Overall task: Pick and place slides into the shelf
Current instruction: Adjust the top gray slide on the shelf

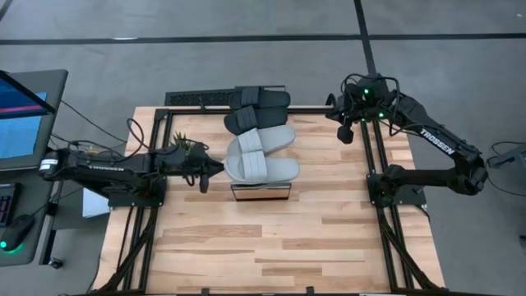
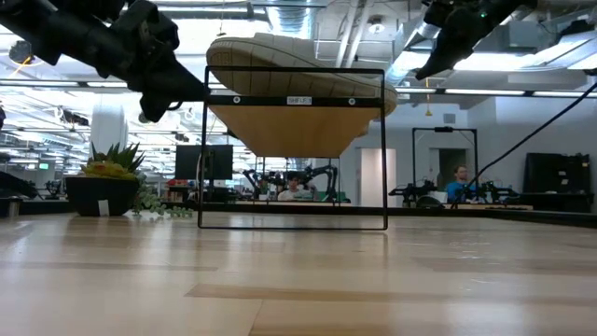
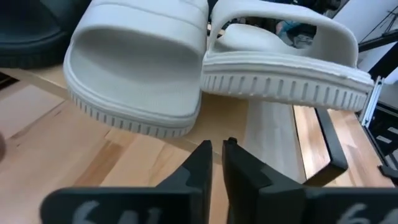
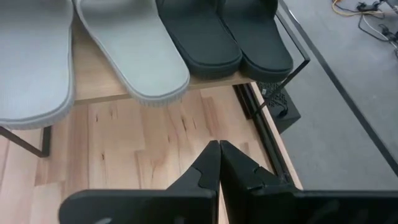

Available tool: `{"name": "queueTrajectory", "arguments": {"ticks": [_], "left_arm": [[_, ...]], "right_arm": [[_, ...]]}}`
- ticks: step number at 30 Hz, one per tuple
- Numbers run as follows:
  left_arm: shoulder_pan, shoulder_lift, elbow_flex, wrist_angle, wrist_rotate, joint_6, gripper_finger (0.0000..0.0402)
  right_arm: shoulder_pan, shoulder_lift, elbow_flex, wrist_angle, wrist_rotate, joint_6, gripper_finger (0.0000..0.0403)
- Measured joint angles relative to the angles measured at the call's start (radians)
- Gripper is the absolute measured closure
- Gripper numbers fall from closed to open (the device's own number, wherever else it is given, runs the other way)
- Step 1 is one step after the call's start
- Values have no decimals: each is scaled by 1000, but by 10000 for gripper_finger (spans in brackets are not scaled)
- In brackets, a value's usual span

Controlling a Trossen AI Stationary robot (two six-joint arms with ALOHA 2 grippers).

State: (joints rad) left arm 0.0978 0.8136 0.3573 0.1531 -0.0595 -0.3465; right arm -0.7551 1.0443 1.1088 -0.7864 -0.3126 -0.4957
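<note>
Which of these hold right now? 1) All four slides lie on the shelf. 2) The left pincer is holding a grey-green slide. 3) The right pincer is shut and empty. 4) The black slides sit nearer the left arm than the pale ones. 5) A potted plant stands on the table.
1) True: two black slides and two grey-green slides lie on the shelf.
2) False: the left pincer holds nothing; it sits beside the pale slides, fingers nearly together.
3) True: the right pincer is shut and empty, off by the table's far right corner.
4) False: the pale pair lies nearer the left arm.
5) True: a potted plant stands there.
</note>
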Motion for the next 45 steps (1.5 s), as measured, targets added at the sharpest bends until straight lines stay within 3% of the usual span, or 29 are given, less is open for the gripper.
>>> {"name": "queueTrajectory", "arguments": {"ticks": [10,16,45], "left_arm": [[2,81,0,71,-11,-22,401],[2,122,0,104,-76,-29,401],[42,122,0,150,-260,18,401]], "right_arm": [[1,0,0,0,0,0,403],[1,0,0,0,0,0,403],[1,1,0,-23,0,0,403]]}}
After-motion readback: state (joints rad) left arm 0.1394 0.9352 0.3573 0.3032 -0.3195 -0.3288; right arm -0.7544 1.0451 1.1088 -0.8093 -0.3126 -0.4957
